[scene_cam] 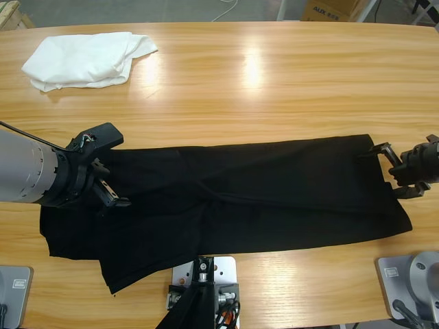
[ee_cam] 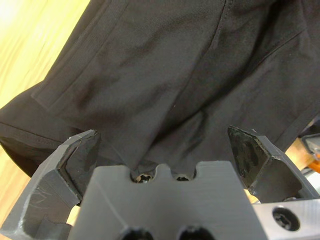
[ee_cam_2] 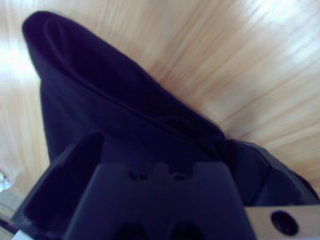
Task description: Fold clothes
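The clothes (scene_cam: 260, 192), a large pair of black trousers, lie stretched left to right across the near half of the wooden table (scene_cam: 274, 82). The trousers stop short of the front edge. My left gripper (scene_cam: 123, 171) comes in from the left and stands open, its jaws straddling the trousers' left end. In the left wrist view the black fabric (ee_cam: 165, 75) runs down between the wide-apart jaws of that gripper (ee_cam: 165, 150). My right gripper (scene_cam: 378, 173) is open at the trousers' right edge. A raised fold of cloth (ee_cam_2: 115, 115) sits between the jaws of the right gripper (ee_cam_2: 160, 155).
A smaller white garment (scene_cam: 86, 60) lies crumpled at the table's far left corner. Bare wood stretches across the far half of the table. A cardboard box (scene_cam: 329, 8) stands beyond the far edge at the upper right.
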